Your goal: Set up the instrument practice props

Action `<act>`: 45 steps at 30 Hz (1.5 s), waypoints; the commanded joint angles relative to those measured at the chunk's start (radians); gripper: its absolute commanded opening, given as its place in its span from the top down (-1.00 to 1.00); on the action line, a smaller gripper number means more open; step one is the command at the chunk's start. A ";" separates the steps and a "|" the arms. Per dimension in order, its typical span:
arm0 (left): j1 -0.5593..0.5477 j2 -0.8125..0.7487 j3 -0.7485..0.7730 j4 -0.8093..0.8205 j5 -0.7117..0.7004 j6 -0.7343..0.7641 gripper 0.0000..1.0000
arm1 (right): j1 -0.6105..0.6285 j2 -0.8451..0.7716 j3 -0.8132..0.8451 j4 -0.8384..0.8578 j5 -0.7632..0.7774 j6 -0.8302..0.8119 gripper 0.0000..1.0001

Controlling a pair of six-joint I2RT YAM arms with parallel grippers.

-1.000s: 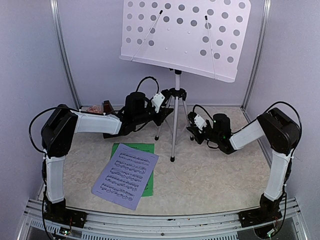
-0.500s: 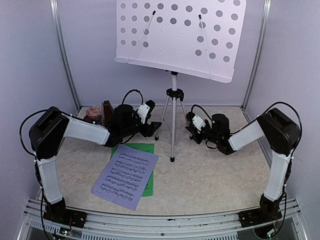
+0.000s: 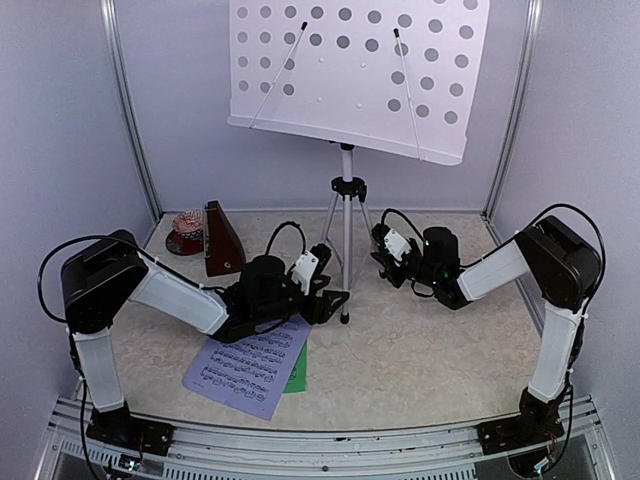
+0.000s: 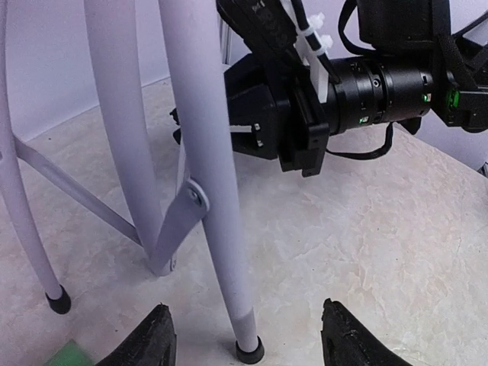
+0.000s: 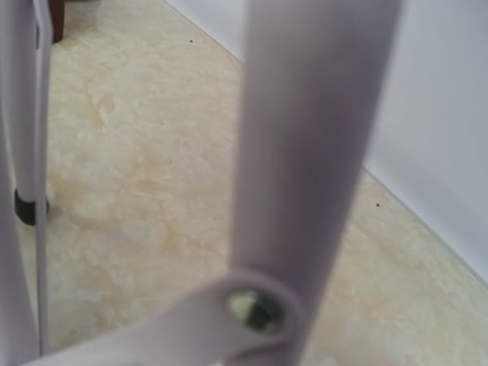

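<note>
So the left gripper [image 3: 333,299] is low over the table [image 3: 440,345], right at the front foot of the music stand [image 3: 352,75]. In the wrist view its two fingers [image 4: 157,339] are spread wide, one on each side of that leg's rubber tip. They aren't touching it and aren't holding anything.

The right gripper [image 3: 381,244] comes in from 3 o'clock and looks pinched onto the stand's right-hand leg. Its own camera shows that tube, blurry and running down the middle, with another stand leg, the floor and the wall also in view, and the fingers themselves don't show there.

The stand is upright on its tripod at about 12 o'clock on the table, with the perforated desk tilted back. The lavender sheet [image 3: 243,366] lies flat at 7 o'clock, on top of the green sheet [image 3: 297,373], with the left arm hanging over its far edge. The metronome [image 3: 222,241] sits at 10 o'clock, well away from both grippers.
</note>
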 commanded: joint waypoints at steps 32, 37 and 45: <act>-0.006 0.034 -0.046 0.025 0.073 -0.111 1.00 | 0.021 -0.110 -0.133 -0.086 0.084 0.045 1.00; 0.003 -0.023 -0.061 -0.061 0.042 -0.086 1.00 | 0.030 -0.106 -0.165 -0.090 0.104 0.084 1.00; 0.025 -0.075 -0.141 -0.081 0.036 -0.086 1.00 | 0.055 -0.135 -0.215 -0.104 0.168 0.143 1.00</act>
